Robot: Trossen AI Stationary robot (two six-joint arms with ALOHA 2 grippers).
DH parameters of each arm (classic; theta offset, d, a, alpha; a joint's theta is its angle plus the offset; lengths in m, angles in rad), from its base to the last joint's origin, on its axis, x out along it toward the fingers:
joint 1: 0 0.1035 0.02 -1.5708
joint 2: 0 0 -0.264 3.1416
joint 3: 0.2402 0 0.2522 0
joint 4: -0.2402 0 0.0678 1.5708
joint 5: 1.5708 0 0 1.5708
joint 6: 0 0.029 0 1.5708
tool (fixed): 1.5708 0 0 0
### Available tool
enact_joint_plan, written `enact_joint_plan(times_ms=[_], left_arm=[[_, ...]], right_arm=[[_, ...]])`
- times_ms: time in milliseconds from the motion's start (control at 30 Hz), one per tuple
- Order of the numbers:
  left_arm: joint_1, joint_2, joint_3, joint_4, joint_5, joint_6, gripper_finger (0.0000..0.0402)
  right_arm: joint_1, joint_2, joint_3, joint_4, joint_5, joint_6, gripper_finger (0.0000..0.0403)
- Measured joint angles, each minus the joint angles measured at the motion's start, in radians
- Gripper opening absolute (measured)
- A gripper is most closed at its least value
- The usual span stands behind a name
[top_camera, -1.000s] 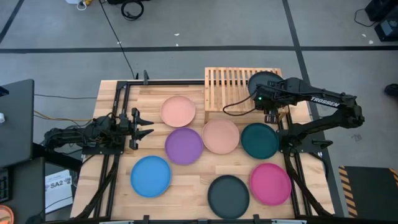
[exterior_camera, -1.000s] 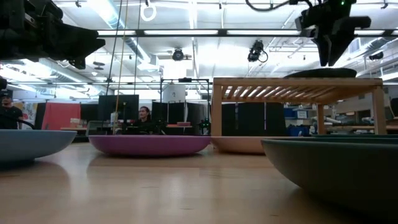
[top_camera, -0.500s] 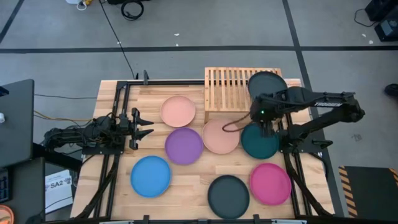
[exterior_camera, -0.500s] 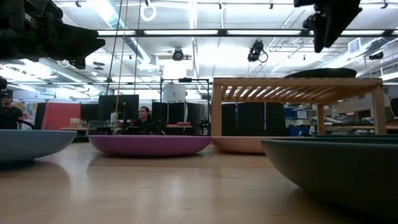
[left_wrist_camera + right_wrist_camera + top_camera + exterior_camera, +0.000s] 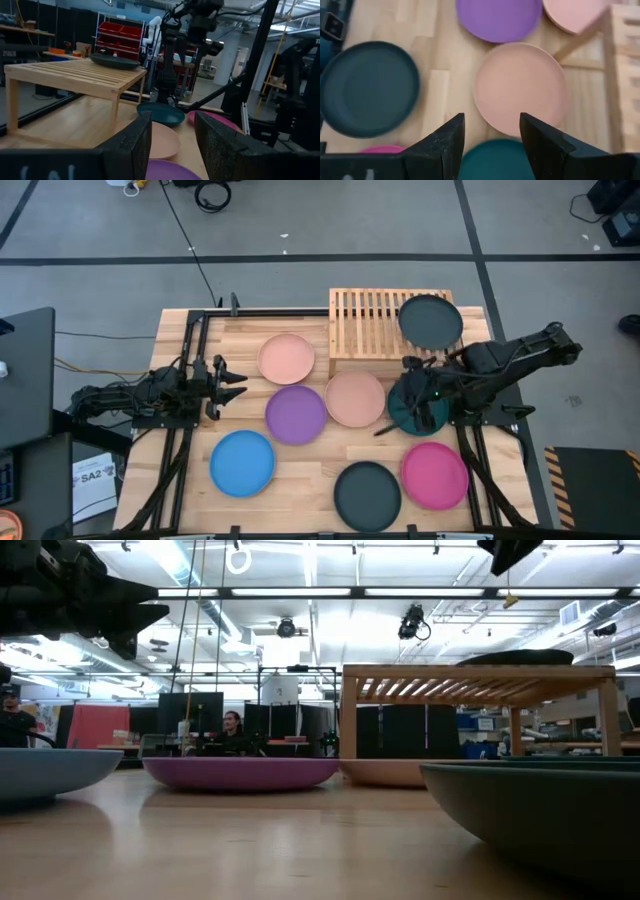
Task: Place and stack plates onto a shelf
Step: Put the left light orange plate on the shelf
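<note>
Right gripper [image 5: 418,412] above dark teal plate [image 5: 410,416]: jaws part open, empty. Left gripper [image 5: 236,381] at desk edge: jaws part open, empty.

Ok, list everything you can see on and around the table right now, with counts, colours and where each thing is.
Black plates: two, one on the shelf's right end, one at the table's near edge.
Peach plates: two, one left of the shelf, one in front of it.
Purple plate: one, table centre.
Blue plate: one, near left.
Dark teal plate: one, under the right hand.
Pink plate: one, near right.
Shelf: one, light wood, slatted, far edge.
Table: one, plank top.
People: two, in the room behind.
Left hand: open, left side, idle.
Right hand: open, above the dark teal plate.
</note>
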Motion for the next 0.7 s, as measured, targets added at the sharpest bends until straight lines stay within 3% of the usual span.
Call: enact_joint_plan(times_ms=[467,700], left_arm=[[-0.001,0.004,0.0,0.056,0.0,-0.01,0.0155],[-0.001,0.113,0.003,0.142,-0.043,0.001,0.0155]], right_arm=[[0.058,0.0,-0.159,0.182,0.0,0.067,0.0195],[0.058,0.0,-0.224,0.271,0.0,0.07,0.0194]])
